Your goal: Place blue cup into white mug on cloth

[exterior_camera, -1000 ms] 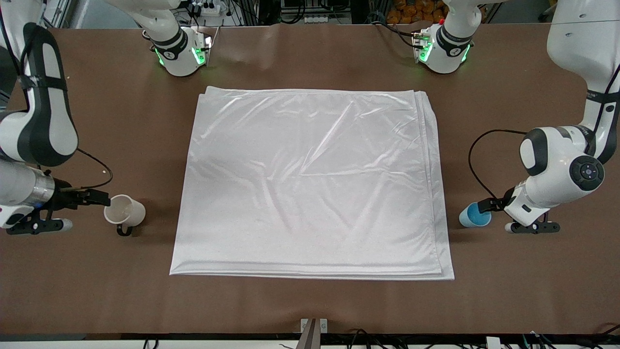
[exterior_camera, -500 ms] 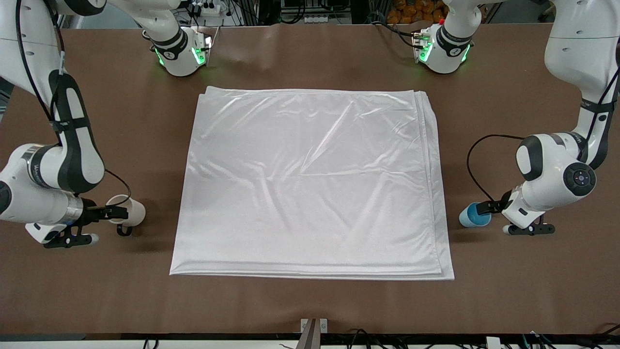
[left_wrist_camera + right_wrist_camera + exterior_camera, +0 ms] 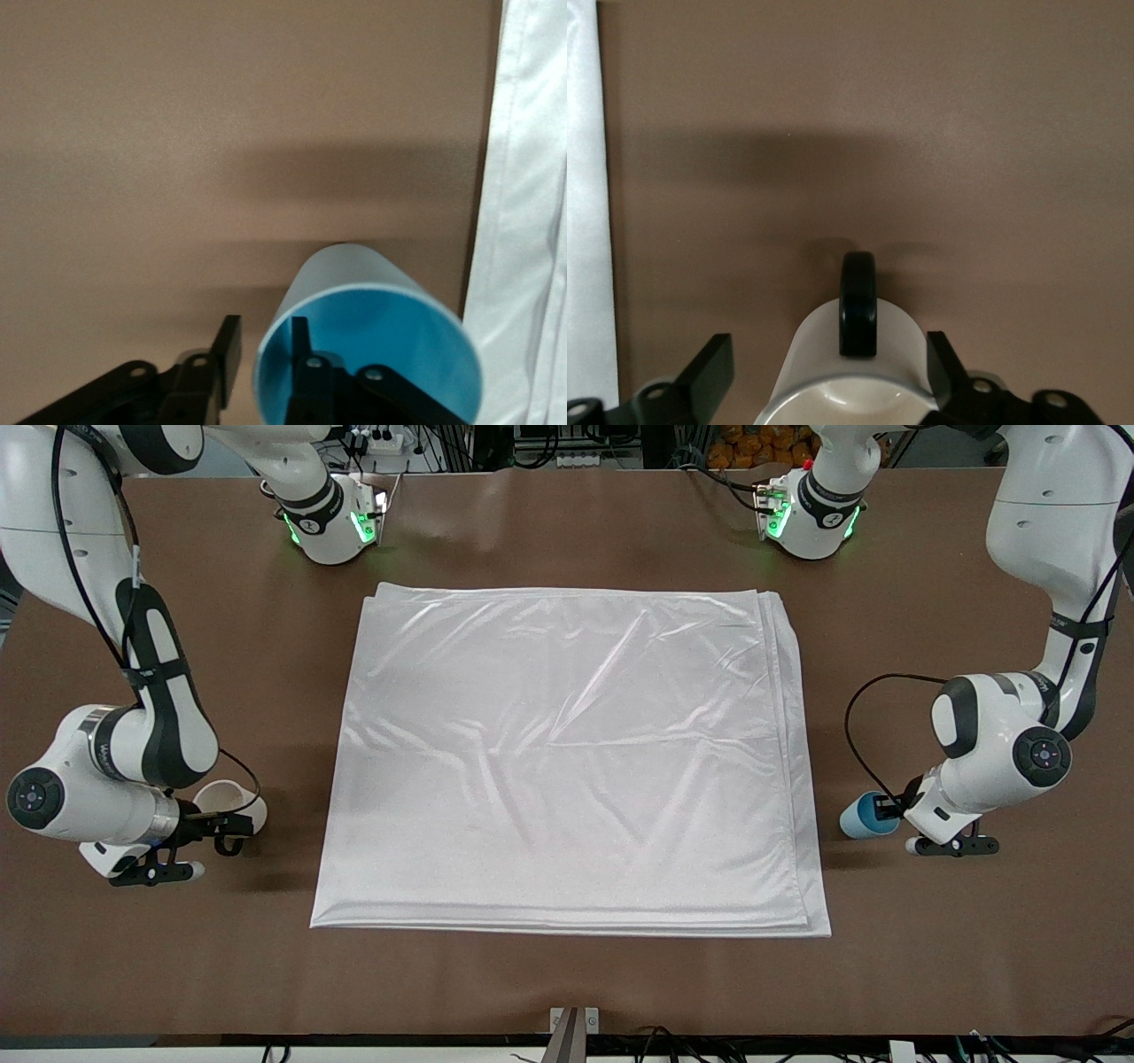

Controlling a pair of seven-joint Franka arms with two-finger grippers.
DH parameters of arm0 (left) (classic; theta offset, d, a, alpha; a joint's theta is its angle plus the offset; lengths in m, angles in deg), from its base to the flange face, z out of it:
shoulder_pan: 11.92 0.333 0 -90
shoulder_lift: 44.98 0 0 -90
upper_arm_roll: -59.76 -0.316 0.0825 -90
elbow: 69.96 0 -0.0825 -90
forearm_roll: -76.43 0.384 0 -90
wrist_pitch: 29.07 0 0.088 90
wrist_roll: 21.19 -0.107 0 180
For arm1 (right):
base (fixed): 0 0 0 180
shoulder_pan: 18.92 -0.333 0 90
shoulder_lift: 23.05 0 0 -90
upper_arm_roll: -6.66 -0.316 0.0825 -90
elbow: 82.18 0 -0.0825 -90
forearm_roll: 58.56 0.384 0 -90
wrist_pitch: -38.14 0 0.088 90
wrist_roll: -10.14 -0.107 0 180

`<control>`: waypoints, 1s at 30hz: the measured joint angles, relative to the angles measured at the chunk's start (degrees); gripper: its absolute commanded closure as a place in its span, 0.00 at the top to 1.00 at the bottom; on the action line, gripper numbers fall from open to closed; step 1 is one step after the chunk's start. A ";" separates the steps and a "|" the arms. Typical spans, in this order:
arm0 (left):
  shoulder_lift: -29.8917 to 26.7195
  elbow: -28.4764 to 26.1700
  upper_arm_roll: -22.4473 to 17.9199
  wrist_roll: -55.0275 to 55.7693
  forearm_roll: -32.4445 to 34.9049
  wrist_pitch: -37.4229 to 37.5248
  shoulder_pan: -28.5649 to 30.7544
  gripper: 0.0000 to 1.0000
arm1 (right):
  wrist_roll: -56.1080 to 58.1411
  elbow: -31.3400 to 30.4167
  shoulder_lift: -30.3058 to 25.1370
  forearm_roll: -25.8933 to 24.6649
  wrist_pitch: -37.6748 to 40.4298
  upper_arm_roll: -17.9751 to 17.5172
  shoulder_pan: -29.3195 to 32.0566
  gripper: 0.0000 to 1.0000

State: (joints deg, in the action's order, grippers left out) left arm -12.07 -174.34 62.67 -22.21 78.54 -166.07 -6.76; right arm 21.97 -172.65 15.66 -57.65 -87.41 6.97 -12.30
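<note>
The left gripper (image 3: pixel 880 808) is closing on the blue cup's (image 3: pixel 861 818) rim; the right gripper (image 3: pixel 221 825) is wide open around the white mug (image 3: pixel 232 801), both beside the cloth (image 3: pixel 567 762).

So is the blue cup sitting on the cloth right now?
No, the blue cup sits on the bare table beside the cloth, toward the left arm's end.
</note>
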 measured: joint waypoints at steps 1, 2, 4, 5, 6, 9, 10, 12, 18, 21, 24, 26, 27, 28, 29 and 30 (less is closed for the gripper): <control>0.06 0.03 0.00 0.01 0.00 -0.08 -0.02 0.00 | 0.00 0.01 0.09 0.00 -0.05 0.00 -0.01 0.54; 0.12 0.05 0.00 0.01 0.00 -0.15 -0.02 0.00 | 0.00 0.03 0.19 -0.03 -0.16 0.00 -0.01 0.46; 0.15 0.16 0.00 0.01 0.00 -0.27 -0.02 0.00 | 0.01 0.06 0.37 -0.04 -0.38 0.00 -0.01 0.29; 0.14 0.27 0.04 0.01 0.00 -0.27 -0.02 0.00 | 0.01 0.07 0.44 -0.04 -0.43 0.00 -0.01 0.21; 0.12 0.42 0.07 0.01 0.00 -0.27 -0.04 0.00 | 0.01 0.08 0.50 -0.04 -0.47 0.00 -0.01 0.14; 0.12 0.57 0.09 0.01 0.00 -0.26 -0.08 0.00 | 0.01 0.12 0.61 -0.04 -0.53 0.00 -0.01 0.00; 0.12 0.57 0.09 0.01 0.00 -0.26 -0.08 0.00 | 0.01 0.14 0.61 -0.04 -0.53 0.00 -0.01 0.00; 0.11 0.62 0.14 0.01 0.00 -0.26 -0.08 0.00 | 0.01 0.18 0.61 -0.04 -0.53 0.00 -0.01 0.00; 0.05 0.81 0.23 0.01 0.00 -0.27 -0.10 0.00 | -0.25 0.29 0.62 0.02 -0.49 -0.07 -0.18 0.00; 0.01 0.98 0.24 0.01 0.00 -0.35 -0.16 0.00 | -2.41 0.46 0.61 0.04 -0.38 -0.22 -0.84 0.00; -0.29 1.25 0.28 0.00 0.00 -0.38 -0.37 0.00 | -5.53 0.77 0.61 0.04 0.92 -0.34 -1.95 0.00; -0.72 1.44 0.30 -0.01 0.00 -0.39 -0.66 0.00 | -7.71 1.09 0.61 0.04 2.29 -0.42 -2.84 0.00; -1.01 1.53 0.31 -0.01 0.00 -0.39 -0.83 0.00 | -8.97 1.31 0.60 0.04 2.95 -0.44 -3.32 0.00; -1.35 1.60 0.33 -0.01 0.00 -0.38 -1.04 0.00 | -10.50 1.60 0.56 0.04 3.67 -0.48 -3.88 0.00; -1.74 1.66 0.35 -0.01 0.00 -0.32 -1.28 0.00 | -12.49 1.99 0.51 0.05 4.54 -0.54 -4.61 0.00; -2.07 1.70 0.35 -0.01 0.00 -0.20 -1.47 0.00 | -14.13 2.35 0.45 0.05 5.28 -0.60 -5.20 0.00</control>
State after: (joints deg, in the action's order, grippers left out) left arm -14.14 -172.64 63.03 -22.22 78.54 -166.28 -8.23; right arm 7.84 -170.30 16.12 -57.60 -82.13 6.37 -17.51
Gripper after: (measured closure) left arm 0.956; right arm 0.811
